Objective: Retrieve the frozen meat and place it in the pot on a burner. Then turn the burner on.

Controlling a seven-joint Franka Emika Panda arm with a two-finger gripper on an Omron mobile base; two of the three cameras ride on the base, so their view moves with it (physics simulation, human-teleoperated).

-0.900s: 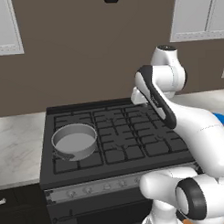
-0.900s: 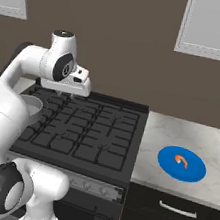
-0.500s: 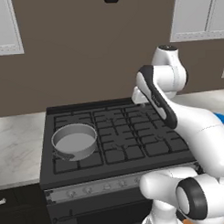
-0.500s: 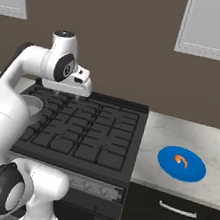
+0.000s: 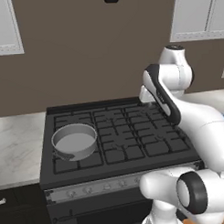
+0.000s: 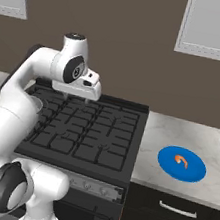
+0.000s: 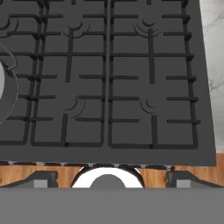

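Above range (image 6: pixel 85 135) rear edge: gripper (image 6: pixel 78 98) wide, holding nothing; pot (image 5: pixel 74 141) front-left; meat (image 6: pixel 180 161) on plate (image 6: pixel 192 174).

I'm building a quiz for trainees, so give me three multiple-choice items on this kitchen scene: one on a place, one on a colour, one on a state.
1. Where does the meat lie?
A. in the pot
B. on the plate on the counter
C. on a burner

2. What colour is the plate?
A. blue
B. red
C. white

3. What is in the pot?
A. meat
B. a lid
C. nothing

Answers:
1 B, the small orange piece sits on the plate right of the stove.
2 A, the round plate is plainly blue.
3 C, its grey inside shows bare on the front left burner.
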